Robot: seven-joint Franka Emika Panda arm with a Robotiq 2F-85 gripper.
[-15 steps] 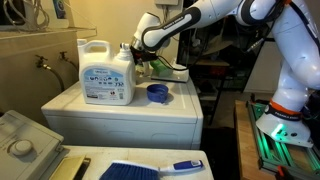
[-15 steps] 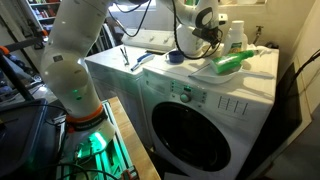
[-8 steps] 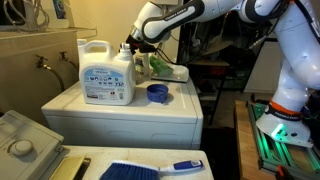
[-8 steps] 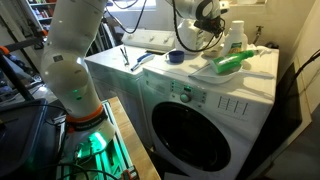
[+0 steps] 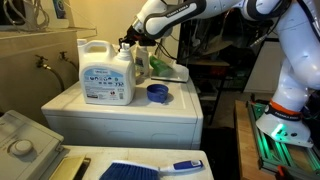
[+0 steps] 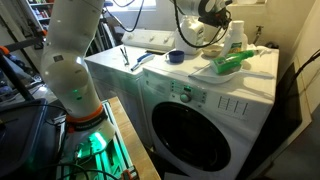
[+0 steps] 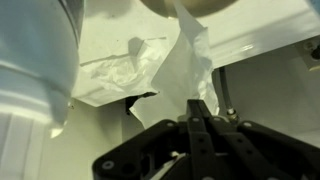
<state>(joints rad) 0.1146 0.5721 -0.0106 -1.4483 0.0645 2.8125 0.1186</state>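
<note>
My gripper [image 7: 197,118] is shut on a thin white sheet [image 7: 190,65], which stretches away from the fingertips toward a crumpled white mass [image 7: 120,75] below. In both exterior views the gripper [image 5: 128,42] [image 6: 207,10] hangs above the back of the washing machine top [image 5: 130,112], just beside the cap of a large white detergent jug [image 5: 105,72]. A blue cup-shaped cap [image 5: 157,93] [image 6: 176,57] rests on the top near the jug. A green bottle [image 5: 166,70] [image 6: 232,62] lies behind it. The sheet is too small to make out in the exterior views.
A blue-handled brush [image 5: 150,169] lies on the near counter. The arm's base [image 5: 280,125] glows green at the side. A white bottle with a white cap [image 6: 235,38] stands at the rear of the washer. The round door [image 6: 190,130] faces front.
The gripper has risen and shifted toward the jug's cap, staying shut and drawing the white sheet up with it. Jug, blue cap and green bottle have not moved.
</note>
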